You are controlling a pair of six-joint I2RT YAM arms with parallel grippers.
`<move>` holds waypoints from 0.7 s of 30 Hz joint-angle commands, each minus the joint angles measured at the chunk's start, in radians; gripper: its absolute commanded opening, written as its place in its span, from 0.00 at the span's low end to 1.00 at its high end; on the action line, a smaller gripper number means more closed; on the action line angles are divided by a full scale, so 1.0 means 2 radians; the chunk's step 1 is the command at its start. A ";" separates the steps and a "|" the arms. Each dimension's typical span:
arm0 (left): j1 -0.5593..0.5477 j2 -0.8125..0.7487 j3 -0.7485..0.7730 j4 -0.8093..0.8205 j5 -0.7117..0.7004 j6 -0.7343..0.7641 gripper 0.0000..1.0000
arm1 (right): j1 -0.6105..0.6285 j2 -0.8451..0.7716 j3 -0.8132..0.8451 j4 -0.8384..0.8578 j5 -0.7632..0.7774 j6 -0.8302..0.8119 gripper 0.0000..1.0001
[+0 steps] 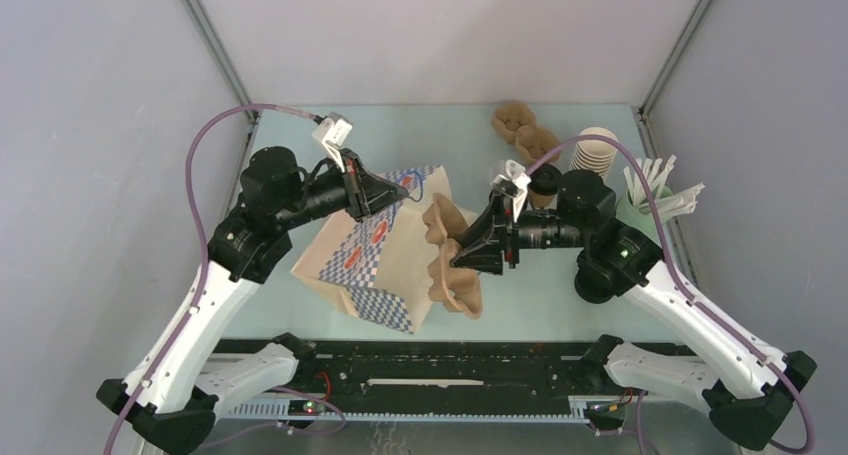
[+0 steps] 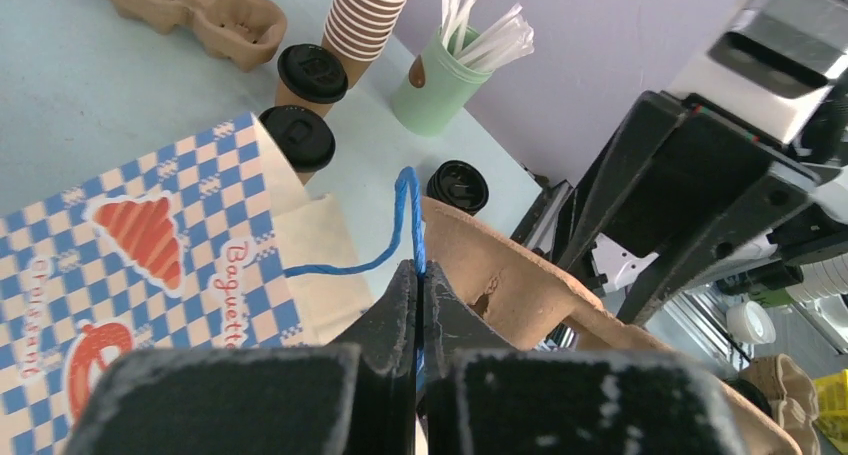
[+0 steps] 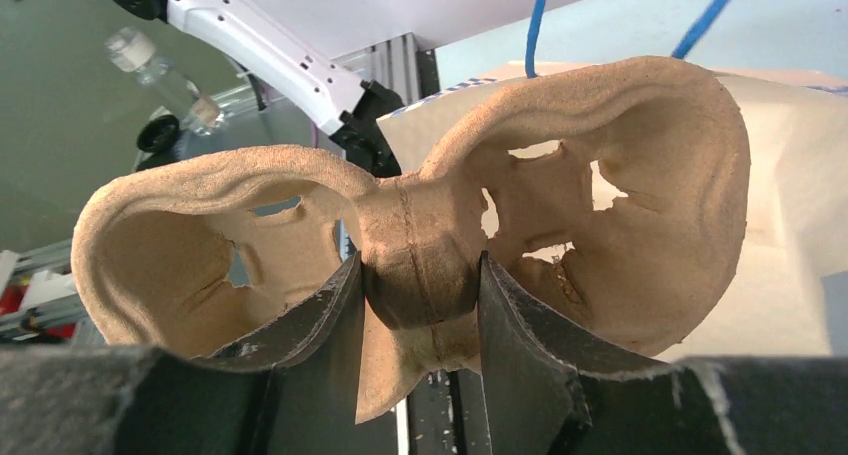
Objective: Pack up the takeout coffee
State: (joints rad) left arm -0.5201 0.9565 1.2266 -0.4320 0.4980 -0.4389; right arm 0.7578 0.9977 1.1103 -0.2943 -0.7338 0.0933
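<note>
Currently: left hand [image 2: 420, 273] pinched closed on blue handle [image 2: 408, 200] of checkered paper bag [image 1: 355, 250]; right hand [image 3: 418, 275], fingers half spread, clamps middle neck of pulp cup carrier [image 3: 620, 145] at bag mouth.

Light even, soft, from above. Faint soft-edged shadows lie on the table [image 1: 430, 135]. No glare. Overhead view sharp. Wrist views: my left fingers [image 2: 385, 325] and right fingers [image 3: 310, 325] blur near the bottom edge.

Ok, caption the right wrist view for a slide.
Right gripper clamps the pulp cup carrier by its middle, paper bag behind.
</note>
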 commanded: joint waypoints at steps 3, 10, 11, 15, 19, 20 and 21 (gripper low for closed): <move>0.001 -0.015 -0.006 0.026 0.020 -0.019 0.00 | -0.057 -0.052 -0.084 0.107 -0.107 0.074 0.37; 0.001 -0.012 0.004 0.023 0.042 -0.028 0.00 | -0.061 0.030 -0.134 0.258 -0.143 0.138 0.33; 0.001 -0.012 0.005 0.022 0.042 -0.029 0.00 | -0.061 0.039 -0.134 0.269 -0.140 0.140 0.33; -0.002 -0.012 -0.002 0.033 0.052 -0.046 0.00 | -0.064 0.074 -0.122 0.287 -0.077 0.150 0.36; -0.004 -0.015 -0.015 0.069 0.057 -0.077 0.00 | -0.048 0.114 -0.112 0.272 -0.038 0.128 0.34; -0.005 -0.014 -0.017 0.077 0.058 -0.084 0.00 | -0.041 0.120 -0.105 0.251 -0.010 0.109 0.33; -0.006 -0.013 -0.018 0.084 0.059 -0.091 0.00 | -0.030 0.122 -0.099 0.232 0.020 0.088 0.33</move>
State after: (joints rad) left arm -0.5224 0.9421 1.2175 -0.3801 0.5808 -0.5442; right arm 0.6449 1.2110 0.8494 0.1982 -0.8642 0.3519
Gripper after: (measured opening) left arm 0.012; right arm 0.487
